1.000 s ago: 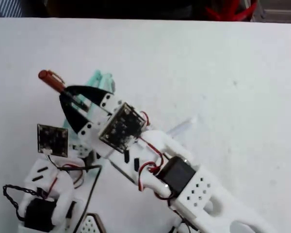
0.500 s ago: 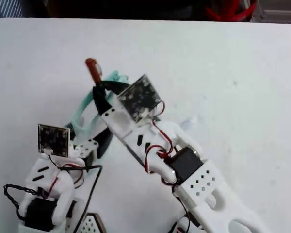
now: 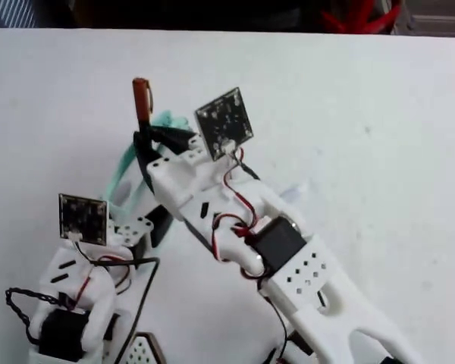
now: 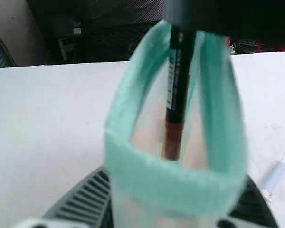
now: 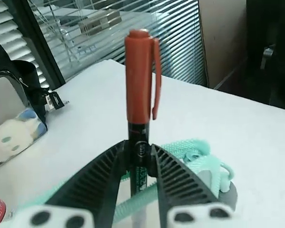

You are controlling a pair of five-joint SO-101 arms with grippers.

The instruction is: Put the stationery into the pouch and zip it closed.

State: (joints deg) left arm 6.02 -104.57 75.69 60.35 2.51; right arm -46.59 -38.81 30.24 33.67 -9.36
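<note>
My right gripper is shut on the black barrel of a marker, which stands nearly upright with its red cap on top. Its lower, reddish end hangs inside the open mouth of the mint-green pouch. My left gripper grips the pouch's near rim between its dark ribbed fingers. A white pen-like item lies on the table beside the right arm.
The white table stretches bare to the far side and to the right. The left arm is in the near left corner and the right arm reaches in from the near right, the left arm's base and cables at the front edge. Dark room clutter lies beyond the table's far edge.
The right gripper swung the marker from leaning left to nearly upright and carried it farther back, over the pouch's mouth. The left arm has kept still.
</note>
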